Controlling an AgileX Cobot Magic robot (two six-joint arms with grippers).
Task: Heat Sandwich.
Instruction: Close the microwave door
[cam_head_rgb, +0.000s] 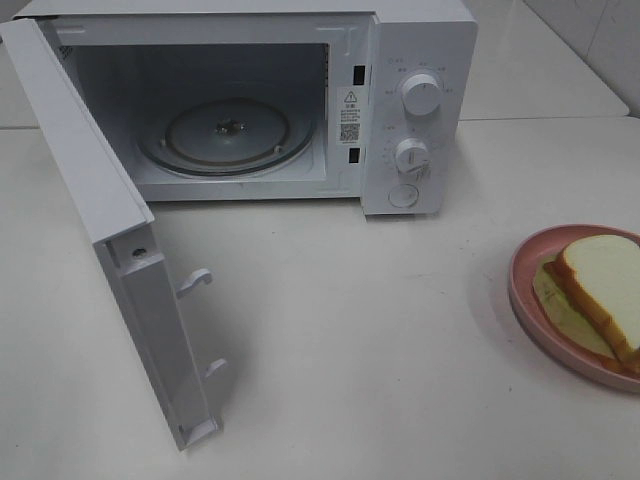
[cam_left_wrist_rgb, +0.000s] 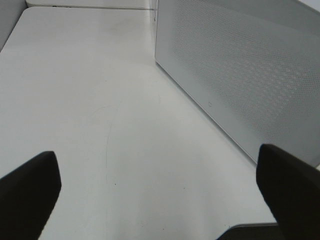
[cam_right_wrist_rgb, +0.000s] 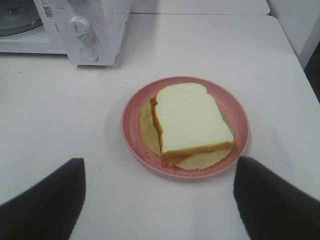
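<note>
Looking down on the white table (cam_head_rgb: 380, 330), we see the microwave (cam_head_rgb: 420, 60) with its door (cam_head_rgb: 110, 250) swung wide and the glass turntable (cam_head_rgb: 225, 135) bare. Our sandwich (cam_right_wrist_rgb: 192, 120) lies on the pink plate (cam_right_wrist_rgb: 132, 125), well apart from the microwave toward the right. Our right gripper (cam_right_wrist_rgb: 160, 200) hovers spread before the plate, holding nothing, while our left gripper (cam_left_wrist_rgb: 160, 195) hangs spread beside the door's outer face.
</note>
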